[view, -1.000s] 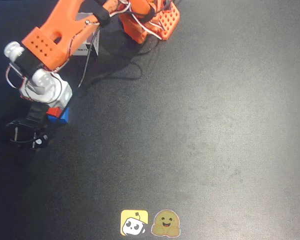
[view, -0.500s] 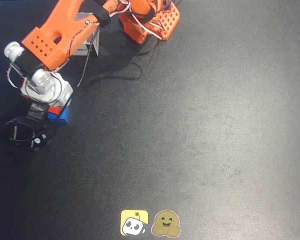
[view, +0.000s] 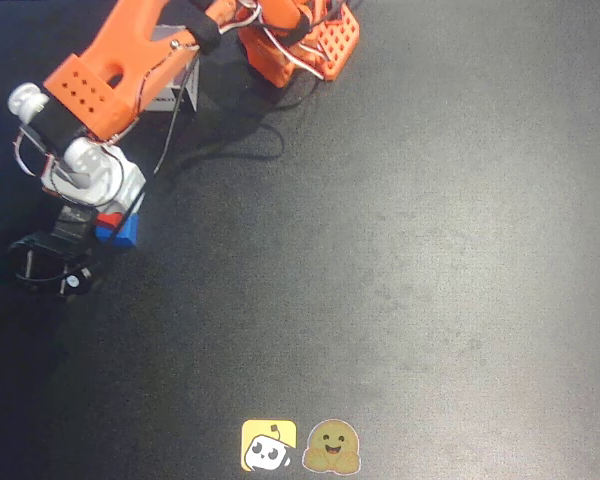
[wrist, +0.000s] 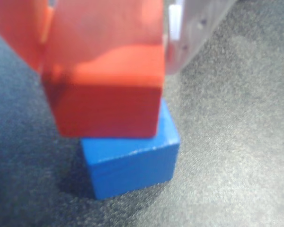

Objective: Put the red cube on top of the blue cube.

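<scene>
In the wrist view the red cube (wrist: 109, 94) fills the upper middle, held between an orange finger (wrist: 19, 28) on its left and a pale translucent finger (wrist: 189, 28) on its right. It sits over the blue cube (wrist: 132, 163), offset a little toward the left; I cannot tell whether it touches or hovers just above. In the overhead view my gripper (view: 113, 217) is at the far left, and only slivers of the red cube (view: 107, 221) and the blue cube (view: 128, 234) show under the wrist.
The orange arm base (view: 315, 45) stands at the top of the dark mat, with loose cables (view: 265, 150) trailing below it. Two stickers (view: 270, 446) (view: 332, 447) lie at the bottom edge. The black wrist camera (view: 45, 262) sticks out to the left.
</scene>
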Action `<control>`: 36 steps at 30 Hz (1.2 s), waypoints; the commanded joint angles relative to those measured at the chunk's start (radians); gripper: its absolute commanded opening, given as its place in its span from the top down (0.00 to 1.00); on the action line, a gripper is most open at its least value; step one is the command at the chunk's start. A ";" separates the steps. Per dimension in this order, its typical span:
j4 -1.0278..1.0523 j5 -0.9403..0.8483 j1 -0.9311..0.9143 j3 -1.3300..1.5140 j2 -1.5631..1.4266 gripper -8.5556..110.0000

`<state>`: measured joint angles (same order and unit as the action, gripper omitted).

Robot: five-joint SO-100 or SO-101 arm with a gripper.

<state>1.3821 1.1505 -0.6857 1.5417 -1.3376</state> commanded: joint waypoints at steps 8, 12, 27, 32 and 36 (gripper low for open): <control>0.021 0.018 0.002 -0.061 -0.043 0.74; 0.031 0.012 0.005 -0.063 -0.092 0.75; 0.084 0.063 0.049 -0.069 -0.370 0.86; 0.121 0.075 0.091 -0.072 -0.433 0.93; 0.149 0.077 0.133 -0.069 -0.492 0.93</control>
<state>1.5171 1.2226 -0.5829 1.5417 -1.7503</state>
